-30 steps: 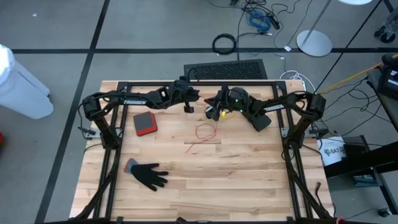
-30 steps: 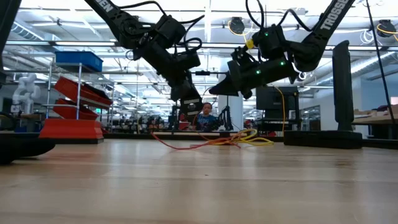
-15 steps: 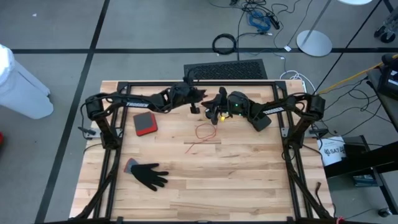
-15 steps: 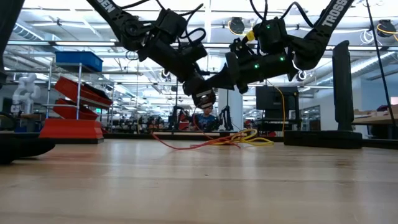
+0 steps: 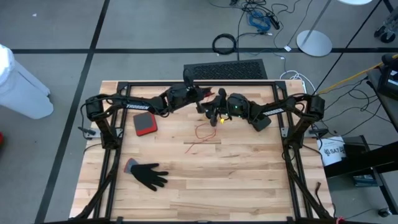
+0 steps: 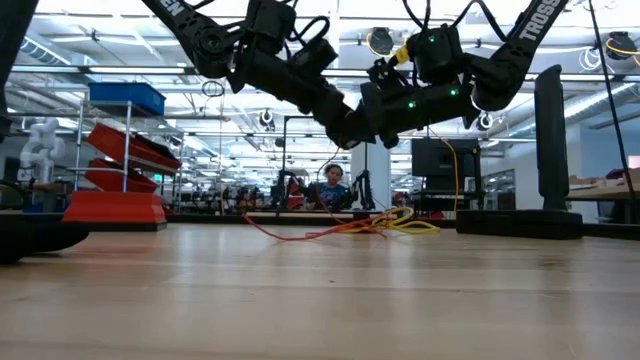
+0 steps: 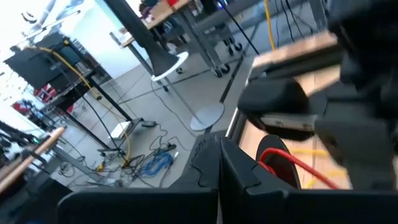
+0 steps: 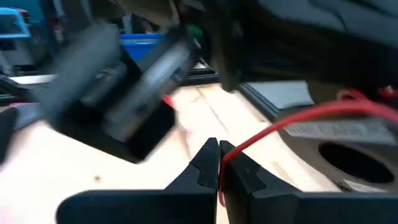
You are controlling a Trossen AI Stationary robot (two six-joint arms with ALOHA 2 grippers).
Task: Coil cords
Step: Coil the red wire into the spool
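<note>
Grippers meet above the far centre of the pale wooden slat table [image 5: 249,180]. Right gripper [image 8: 219,163] pinches a thin orange-red cord [image 8: 292,124] between closed fingers. Left gripper [image 7: 219,158] fingers closed, empty. Cord loops [image 5: 204,132] lie beneath on the table.

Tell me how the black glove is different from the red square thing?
The black glove has spread fingers; the red-edged square pad has straight sides. The glove is black with a grey cuff; the pad is dark grey with a red edge. The pad lies close to the left arm; the glove lies farther from it. Both lie flat on the wooden table's left side.
</note>
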